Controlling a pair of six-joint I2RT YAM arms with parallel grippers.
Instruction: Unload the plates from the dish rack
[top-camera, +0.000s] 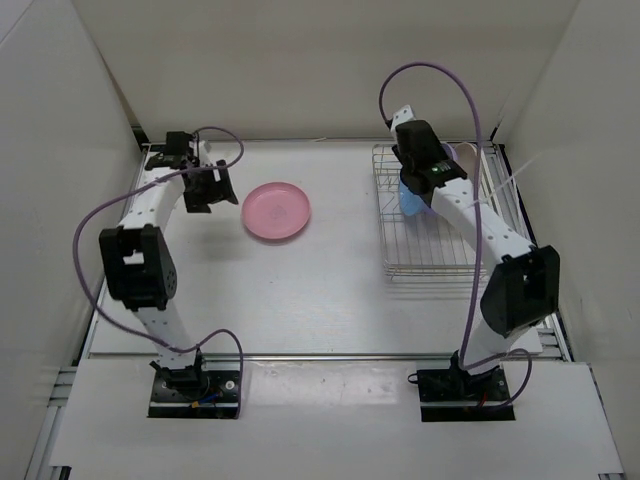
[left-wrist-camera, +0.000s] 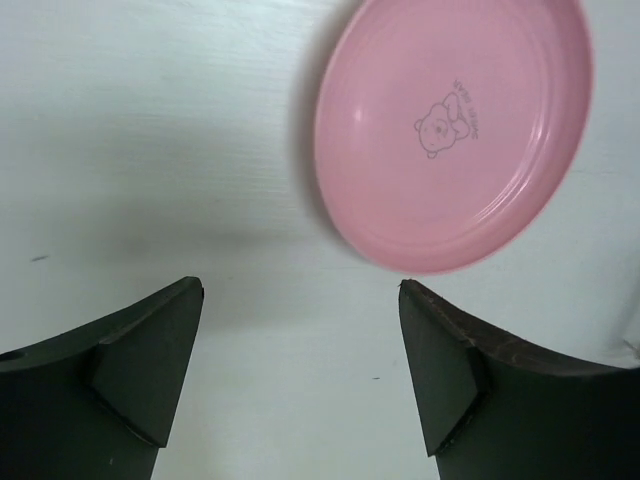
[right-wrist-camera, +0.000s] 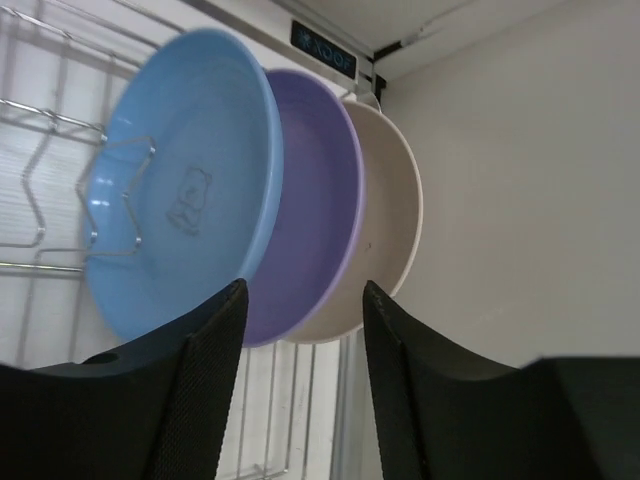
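the pink plate (top-camera: 277, 211) lies flat and face up on the table (top-camera: 330, 300), left of centre. the left gripper (left-wrist-camera: 300, 288) sits just to its left with fingers spread wide and nothing between them. the other three plates stand on edge at the far end of the dish rack (top-camera: 440, 255), packed face to face: the blue plate (right-wrist-camera: 180, 210) in front, the purple plate (right-wrist-camera: 315, 200) behind it, the cream plate (right-wrist-camera: 395, 210) at the back. the right gripper (right-wrist-camera: 304, 290) hangs right at them, fingers parted and holding nothing. from its wrist view the rims rise just beyond the fingertips, and the gap between the fingers lines up with the lower edge of the purple plate rather than the blue one. the next pick probably turns on that: the blue rim lies slightly left of the gap. the right arm is clearly the nearer one; the left is well apart across the table.
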